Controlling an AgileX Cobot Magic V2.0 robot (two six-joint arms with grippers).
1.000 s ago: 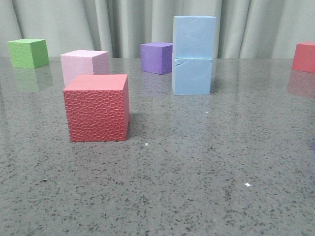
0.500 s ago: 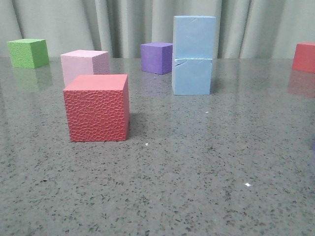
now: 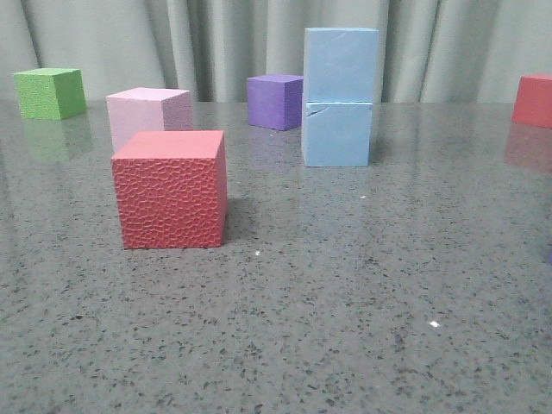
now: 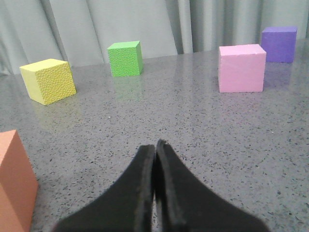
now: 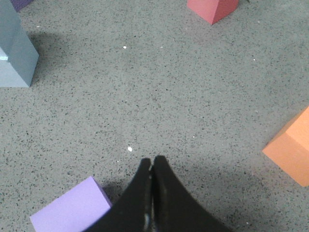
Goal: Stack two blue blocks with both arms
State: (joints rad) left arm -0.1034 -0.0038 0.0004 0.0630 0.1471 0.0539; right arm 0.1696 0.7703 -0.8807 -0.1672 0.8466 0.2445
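Pale blue foam, matte and square-edged: upper blue block (image 3: 341, 64) sits flush on lower blue block (image 3: 336, 133), unmoved over the last second, so the stack looks finished. Left end effector (image 4: 155, 151) and right end effector (image 5: 152, 164) are pressed together, empty. From the right one, the stack lies well ahead, off to one side on the speckled bench (image 3: 362, 285).

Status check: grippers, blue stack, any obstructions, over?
Left gripper and right gripper shut, empty. Upper pale blue foam cube sits on lower pale blue foam cube. Nothing obstructing.
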